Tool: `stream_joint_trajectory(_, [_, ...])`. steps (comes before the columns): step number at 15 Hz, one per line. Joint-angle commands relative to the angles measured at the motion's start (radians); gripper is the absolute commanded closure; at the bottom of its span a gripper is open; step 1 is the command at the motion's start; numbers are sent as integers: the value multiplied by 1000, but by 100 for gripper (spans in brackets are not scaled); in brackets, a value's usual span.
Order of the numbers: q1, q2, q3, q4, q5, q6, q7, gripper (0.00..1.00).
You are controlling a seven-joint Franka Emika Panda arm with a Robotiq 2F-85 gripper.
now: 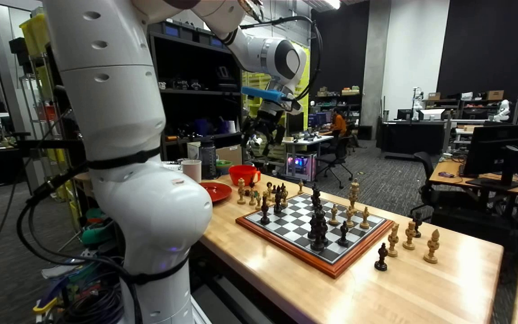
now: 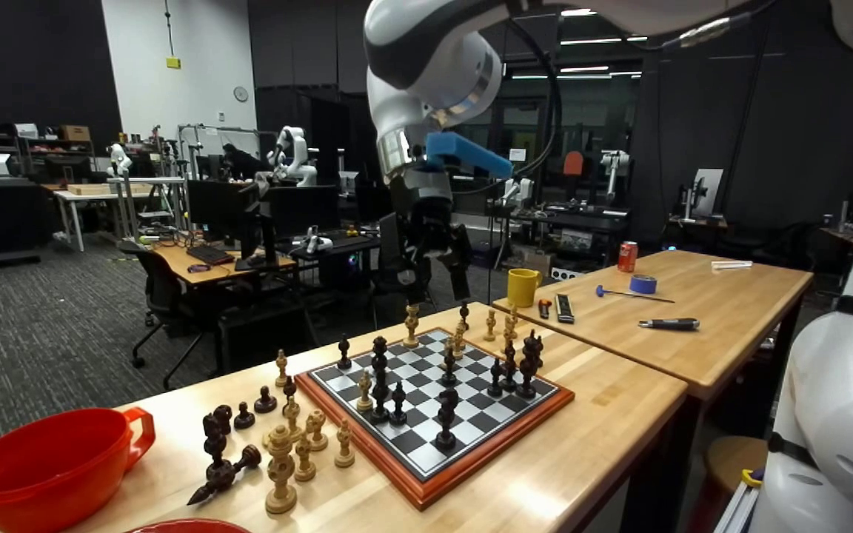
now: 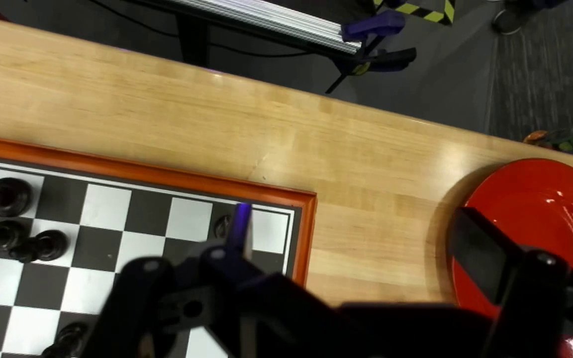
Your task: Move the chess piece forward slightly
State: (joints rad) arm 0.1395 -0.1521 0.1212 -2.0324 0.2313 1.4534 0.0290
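Observation:
The task's chess piece cannot be singled out; dark and light carved pieces stand on the black-and-white board with an orange-brown frame (image 1: 286, 246), also seen in an exterior view (image 2: 420, 490). A dark piece (image 1: 264, 211) stands near the board's corner closest to the red plate. In the wrist view a dark piece (image 3: 221, 226) near the board's corner is partly hidden by a finger. My gripper (image 1: 262, 140) is open and empty, raised above the table; it also shows in an exterior view (image 2: 436, 285). In the wrist view its fingers (image 3: 353, 233) are wide apart, with bare wood between them.
A red plate (image 3: 540, 214) and a red cup (image 2: 49, 463) are at one end of the table. Several loose pieces, including a light one (image 2: 281, 470), stand or lie beside the board. More pieces, including a light one (image 1: 431, 247), stand at the other end.

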Motion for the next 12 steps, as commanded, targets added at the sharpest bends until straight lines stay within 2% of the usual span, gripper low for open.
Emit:
stream_joint_trajectory(1, [-12,95,-3,43,-44,24,-59,0])
stream_joint_trajectory(4, [-22,150,-8,61,-55,57,-36,0])
stream_joint_trajectory(5, [-20,121,-6,27,-41,57,-46,0])
stream_joint_trajectory(10, [-27,158,-9,51,-41,64,-45,0])
stream_joint_trajectory(12, [-28,128,-10,17,-44,162,-44,0])
